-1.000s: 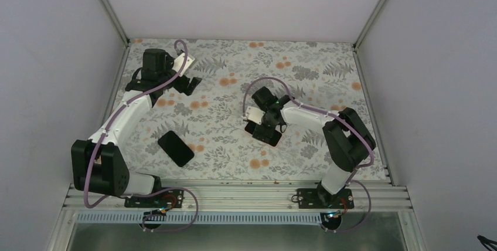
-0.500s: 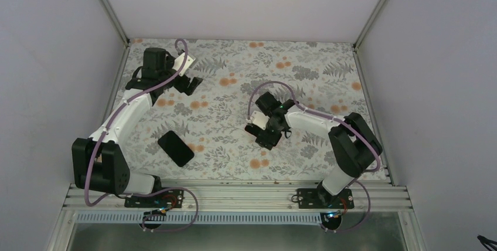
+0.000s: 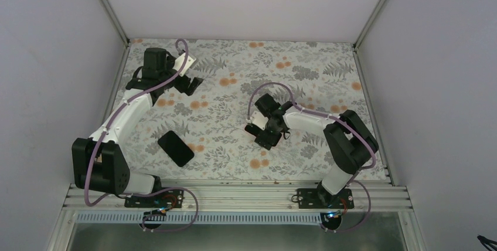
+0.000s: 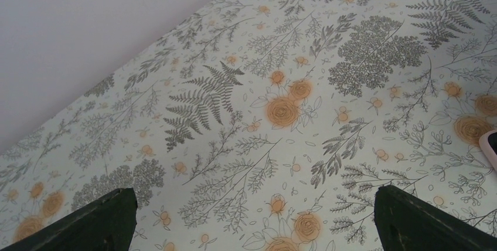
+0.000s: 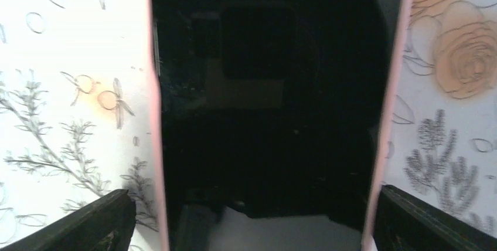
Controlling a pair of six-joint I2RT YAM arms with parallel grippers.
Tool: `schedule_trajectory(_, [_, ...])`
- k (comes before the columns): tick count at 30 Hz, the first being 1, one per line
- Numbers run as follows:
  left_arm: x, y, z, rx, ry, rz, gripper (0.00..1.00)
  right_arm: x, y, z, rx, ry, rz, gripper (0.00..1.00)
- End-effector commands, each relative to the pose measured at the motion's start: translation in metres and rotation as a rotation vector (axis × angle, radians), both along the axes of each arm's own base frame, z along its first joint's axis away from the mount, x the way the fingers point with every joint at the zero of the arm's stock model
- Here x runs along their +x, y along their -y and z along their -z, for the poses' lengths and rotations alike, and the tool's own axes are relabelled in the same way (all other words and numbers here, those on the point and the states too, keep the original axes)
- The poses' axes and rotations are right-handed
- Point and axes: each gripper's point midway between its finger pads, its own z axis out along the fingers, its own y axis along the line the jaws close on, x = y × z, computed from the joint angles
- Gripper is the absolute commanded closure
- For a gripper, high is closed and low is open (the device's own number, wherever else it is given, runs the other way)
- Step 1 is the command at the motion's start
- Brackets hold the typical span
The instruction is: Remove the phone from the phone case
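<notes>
– On the right part of the table (image 3: 234, 69), under the right gripper (image 3: 266, 132), what is that dark thing?
– It is the phone case (image 5: 264, 145). It lies flat on the flowered surface, a little right of the middle and nearer to the front edge than to the back. The gripper stands directly over it, pointing down.
– How does it look from close?
– In the right wrist view it is a long rectangle with a thin pale pink rim (image 5: 154, 122) on both long sides. Inside the rim the face is almost black and glossy. I see dim reflections on it and a darker square near the far end. Whether this face is the phone's screen or the empty inside, I cannot tell.
– And the fingers (image 5: 99, 221), do they hold it?
– They are wide apart, one outside each pink edge, so the case is between them. The right one is just beside the rim, but I cannot tell if it touches.
– There is another black thing on the left.
– Yes, a flat black slab (image 3: 176, 148) with rounded corners. It lies diagonally on the left half, well apart from the case.
– And the left gripper (image 3: 190, 85)?
– It is near the far left corner, its two fingers (image 4: 88, 221) spread wide over the fern pattern.
</notes>
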Motion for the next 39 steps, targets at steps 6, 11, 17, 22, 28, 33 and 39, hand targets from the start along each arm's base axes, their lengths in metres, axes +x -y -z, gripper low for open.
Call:
schedule_trajectory(6, [-0.002, 0.019, -0.009, -0.051, -0.019, 0.087, 0.0, -0.008, 0.005, 0.019, -0.01, -0.043, 0.001, 0.0])
schedule_trajectory(11, [-0.008, 0.034, -0.008, -0.121, -0.077, 0.156, 0.0, -0.002, 0.005, 0.011, -0.002, -0.001, 0.004, 0.13])
schedule_trajectory(17, [-0.032, 0.067, -0.001, -0.298, -0.266, 0.344, 0.0, 0.022, 0.004, -0.02, 0.02, 0.156, 0.028, 0.19])
schedule_trajectory(22, [-0.045, 0.085, 0.009, -0.403, -0.424, 0.485, 0.0, 0.047, -0.005, -0.062, 0.073, 0.299, 0.045, 0.18])
schedule_trajectory(28, [-0.043, 0.101, 0.022, -0.55, -0.627, 0.557, 0.0, 0.073, -0.027, -0.103, 0.148, 0.414, 0.046, 0.17])
schedule_trajectory(33, [-0.03, 0.109, 0.034, -0.624, -0.727, 0.547, 0.0, 0.088, -0.045, -0.116, 0.169, 0.458, 0.036, 0.16])
schedule_trajectory(39, [-0.012, 0.119, 0.049, -0.649, -0.805, 0.498, 0.0, 0.1, -0.069, -0.139, 0.205, 0.506, 0.009, 0.17])
